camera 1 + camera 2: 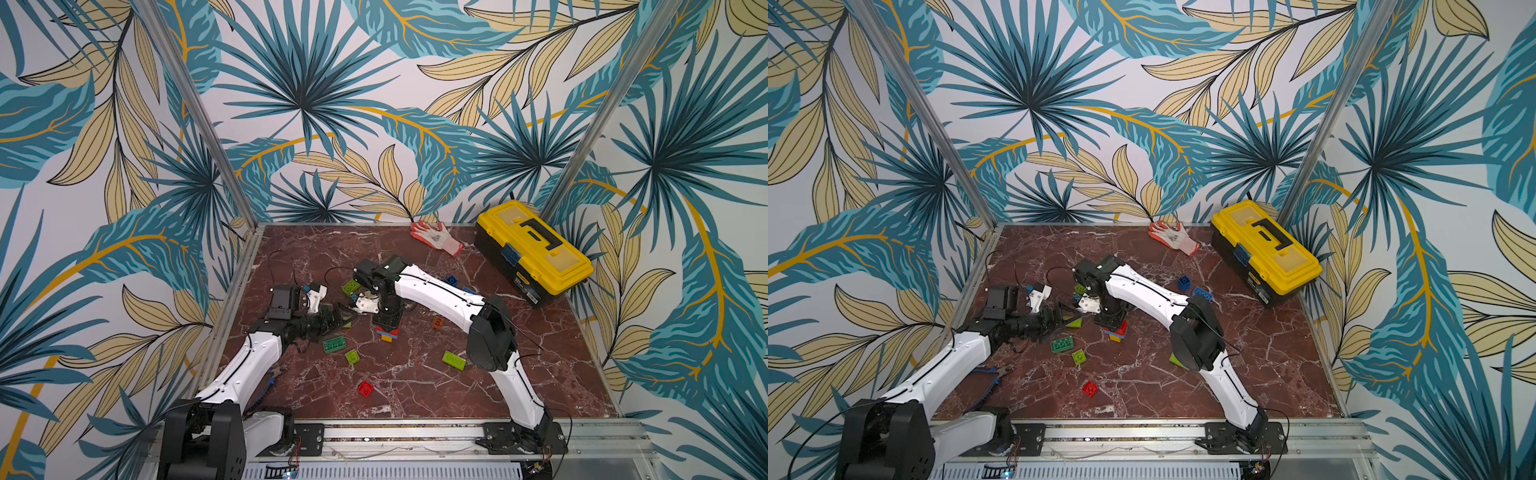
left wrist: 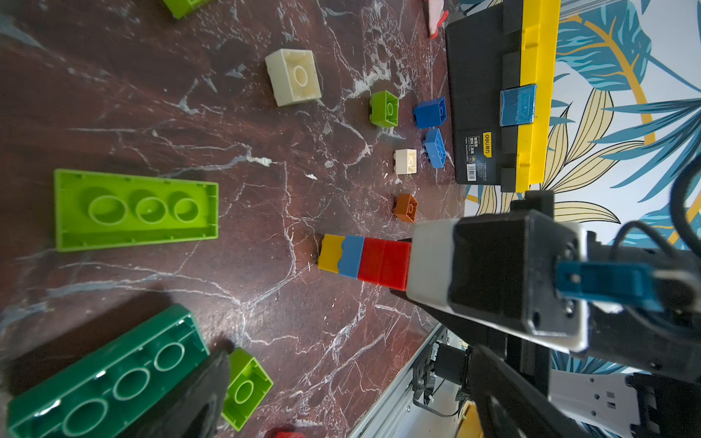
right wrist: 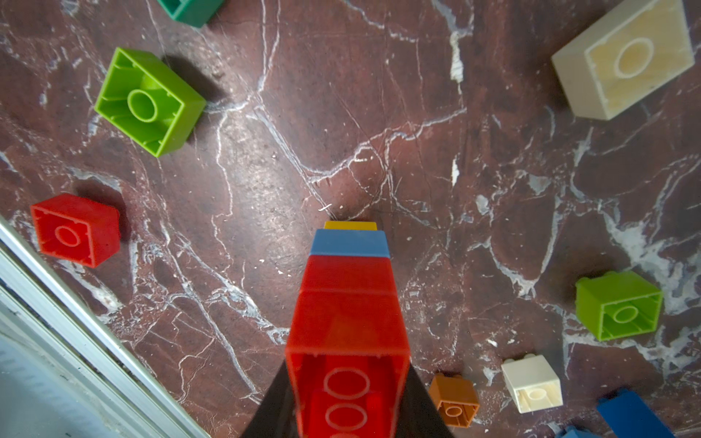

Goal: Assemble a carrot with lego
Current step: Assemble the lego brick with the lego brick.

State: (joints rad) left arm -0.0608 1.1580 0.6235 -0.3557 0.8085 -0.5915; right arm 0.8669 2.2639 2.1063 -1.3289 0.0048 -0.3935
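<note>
The right pincer [image 1: 387,326], jaws closed on the top red brick of a lego stack [image 3: 349,303] (red over blue over yellow), holds it upright near the middle of the marble table [image 1: 457,395]. We see the left pincer [image 1: 336,316] gaping wide and empty at the stack's nine o'clock, and an orange brick [image 1: 437,322] at its three. Gripped only at the top, the stack could part at a joint if lifted, or tip under an off-centre push.

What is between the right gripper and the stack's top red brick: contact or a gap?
Touching. The right wrist view shows the dark fingers of the right gripper clamping the top red brick, with no gap on either side.
</note>
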